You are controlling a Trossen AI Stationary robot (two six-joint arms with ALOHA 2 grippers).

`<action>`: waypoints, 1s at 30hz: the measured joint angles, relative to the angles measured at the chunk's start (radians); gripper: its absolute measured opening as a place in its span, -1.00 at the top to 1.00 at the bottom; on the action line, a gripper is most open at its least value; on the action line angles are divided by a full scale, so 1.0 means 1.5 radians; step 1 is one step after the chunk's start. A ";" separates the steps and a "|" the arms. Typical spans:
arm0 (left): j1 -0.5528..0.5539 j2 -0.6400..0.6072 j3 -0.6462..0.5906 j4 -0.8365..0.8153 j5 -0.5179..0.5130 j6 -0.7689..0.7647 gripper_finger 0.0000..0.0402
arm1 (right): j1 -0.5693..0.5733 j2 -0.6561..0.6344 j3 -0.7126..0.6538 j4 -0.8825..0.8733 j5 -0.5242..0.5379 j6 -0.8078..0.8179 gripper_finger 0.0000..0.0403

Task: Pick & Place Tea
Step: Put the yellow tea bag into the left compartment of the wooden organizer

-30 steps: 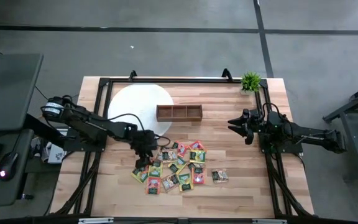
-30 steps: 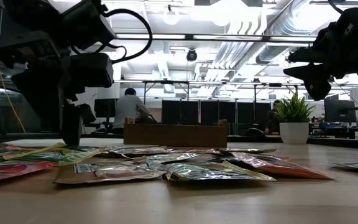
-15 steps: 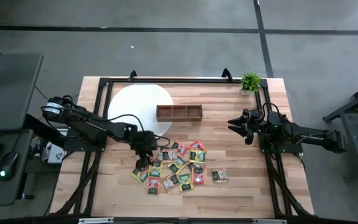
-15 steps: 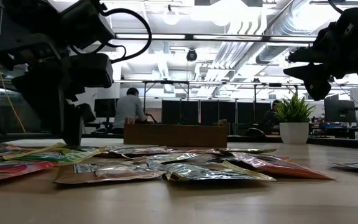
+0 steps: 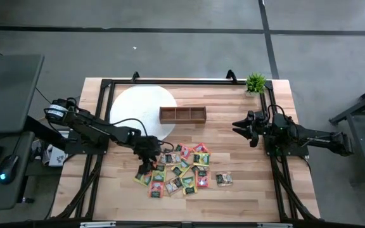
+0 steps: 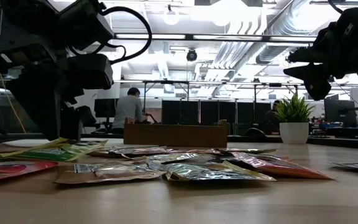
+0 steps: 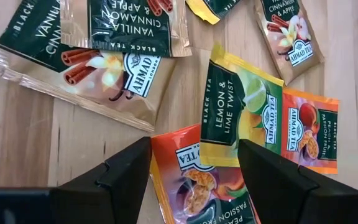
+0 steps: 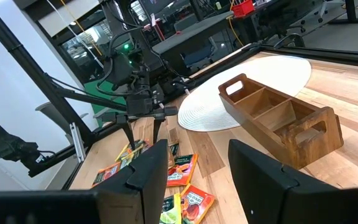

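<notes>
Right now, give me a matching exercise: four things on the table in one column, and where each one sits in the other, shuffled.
Things:
1. plant
2. tray
3. left gripper
4. right gripper

Places:
A. open, low over the tea packets
B. far right corner
C. open, raised at the right side
D. beside the white mat

Pairs: 1-B, 2-D, 3-A, 4-C

bright overhead lights, foreground prob. blurred

The tea packets [image 5: 181, 171] lay scattered in front of the tray [image 5: 182, 114], with a potted plant [image 5: 255, 83] at the table's far right corner.
</notes>
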 joint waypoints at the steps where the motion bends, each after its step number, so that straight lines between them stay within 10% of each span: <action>1: 0.000 0.000 0.000 0.000 0.000 0.000 -0.20 | 0.000 0.000 0.000 0.000 0.000 0.000 0.18; 30: -0.003 0.001 -0.001 0.015 0.003 -0.001 0.65 | 0.000 0.000 0.000 0.000 0.000 0.000 0.18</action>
